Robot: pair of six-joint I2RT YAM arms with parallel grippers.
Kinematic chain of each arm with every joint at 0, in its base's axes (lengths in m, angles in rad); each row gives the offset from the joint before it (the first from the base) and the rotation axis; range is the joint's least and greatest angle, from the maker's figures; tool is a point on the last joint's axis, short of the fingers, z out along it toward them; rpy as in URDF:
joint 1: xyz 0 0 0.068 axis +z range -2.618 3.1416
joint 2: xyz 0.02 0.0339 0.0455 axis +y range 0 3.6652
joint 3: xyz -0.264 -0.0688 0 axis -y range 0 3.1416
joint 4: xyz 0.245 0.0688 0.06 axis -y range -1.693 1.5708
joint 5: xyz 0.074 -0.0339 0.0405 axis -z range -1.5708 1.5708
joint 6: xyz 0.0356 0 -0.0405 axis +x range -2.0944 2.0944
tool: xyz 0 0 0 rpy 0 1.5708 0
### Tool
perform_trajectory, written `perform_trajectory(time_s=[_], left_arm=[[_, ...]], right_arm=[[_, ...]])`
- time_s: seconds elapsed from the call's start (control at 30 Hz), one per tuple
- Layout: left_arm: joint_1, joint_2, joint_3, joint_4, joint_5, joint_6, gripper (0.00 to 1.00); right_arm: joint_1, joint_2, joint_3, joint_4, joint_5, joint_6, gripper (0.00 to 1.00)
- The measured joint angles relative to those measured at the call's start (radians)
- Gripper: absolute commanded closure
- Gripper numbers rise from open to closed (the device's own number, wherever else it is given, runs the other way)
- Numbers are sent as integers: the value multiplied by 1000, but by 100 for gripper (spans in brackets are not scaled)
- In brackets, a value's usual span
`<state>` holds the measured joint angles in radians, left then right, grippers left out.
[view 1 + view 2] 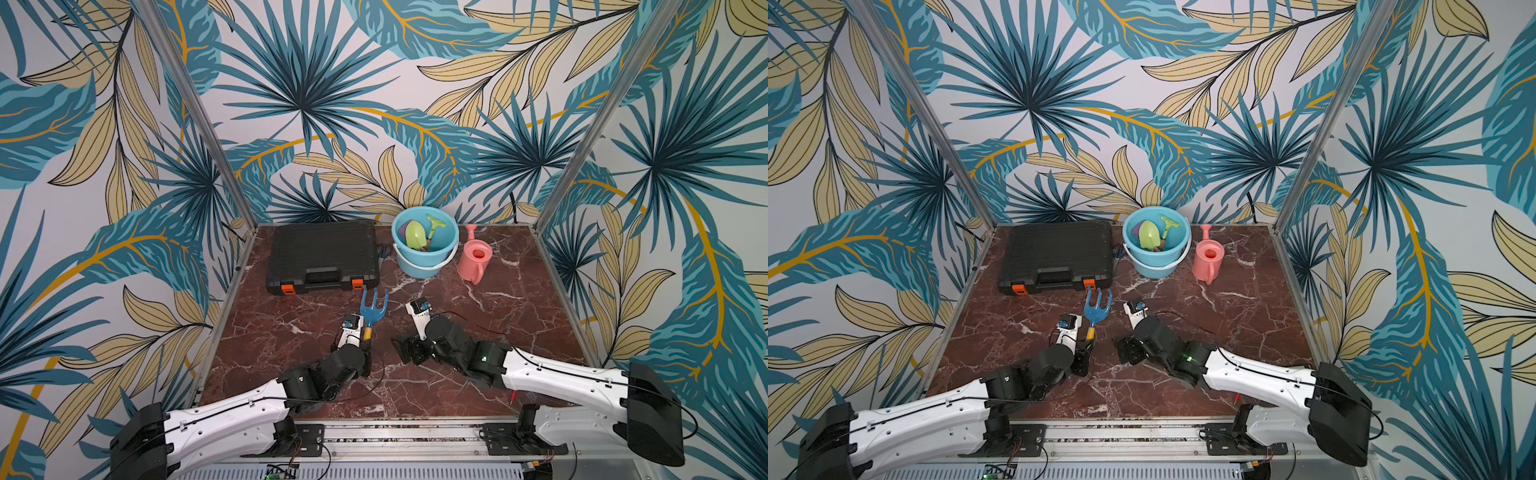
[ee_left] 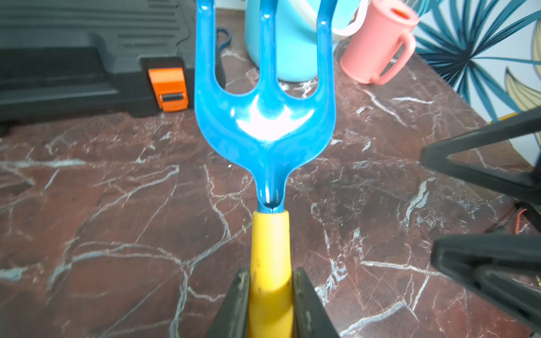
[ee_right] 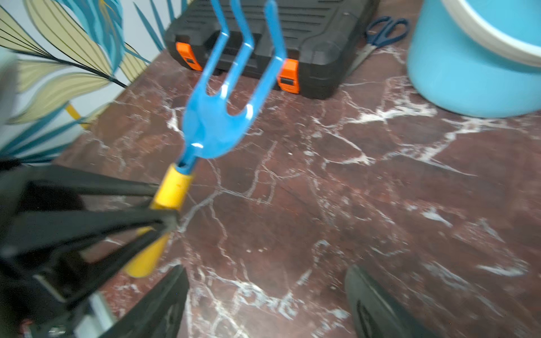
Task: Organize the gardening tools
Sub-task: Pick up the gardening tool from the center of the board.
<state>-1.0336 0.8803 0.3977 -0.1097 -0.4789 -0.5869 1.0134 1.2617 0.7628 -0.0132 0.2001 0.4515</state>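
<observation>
1 blue fork, yellow handle inside the left hand's grip

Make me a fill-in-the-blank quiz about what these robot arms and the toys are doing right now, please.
The left gripper grips the blue fork by its ____ handle.
The right gripper is open and holds ____.
The ____ watering can stands beside the light blue bucket.
The black case has ____ latches.
Missing words: yellow; nothing; pink; orange.
</observation>
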Motion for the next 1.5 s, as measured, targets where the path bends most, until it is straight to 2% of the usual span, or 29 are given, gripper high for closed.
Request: perform_trajectory(time_s=[0.1, 0.23, 0.37, 0.5, 0.53, 0.7, 0.8, 0.97, 1.1, 1.23, 1.27, 1.3, 1.4, 1.5], left_arm=[[-2, 12, -18, 53, 5, 34, 100], [-8, 8, -37, 111, 30, 67, 100], [-15, -11, -54, 152, 51, 90, 100], [-19, -19, -59, 173, 66, 105, 100], [-19, -19, -59, 176, 67, 106, 100], [-19, -19, -59, 196, 73, 108, 100], [-20, -19, -60, 203, 82, 112, 100], [-21, -19, -64, 208, 102, 122, 100], [-22, -19, -68, 211, 111, 126, 100], [-20, -8, -69, 219, 121, 117, 100], [-18, 2, -69, 224, 118, 114, 98], [-17, 5, -68, 227, 117, 114, 87], [-18, 17, -63, 232, 115, 114, 70], [-19, 35, -37, 219, 113, 137, 40]], right_arm=[[0, 42, 60, 15, -51, 10, 21], [-9, 69, 100, 26, -95, 20, 38], [-42, 98, 124, 37, -133, 40, 42], [-74, 113, 134, 40, -163, 47, 61], [-81, 116, 137, 40, -167, 50, 63], [-99, 117, 146, 39, -179, 55, 64], [-108, 117, 146, 39, -184, 55, 59], [-132, 117, 146, 42, -186, 54, 60], [-151, 117, 146, 50, -194, 53, 74], [-150, 116, 150, 87, -255, 79, 100], [-138, 115, 156, 101, -275, 82, 100], [-130, 113, 158, 102, -271, 80, 100], [-141, 113, 157, 98, -280, 79, 100], [-145, 110, 157, 93, -266, 64, 100]])
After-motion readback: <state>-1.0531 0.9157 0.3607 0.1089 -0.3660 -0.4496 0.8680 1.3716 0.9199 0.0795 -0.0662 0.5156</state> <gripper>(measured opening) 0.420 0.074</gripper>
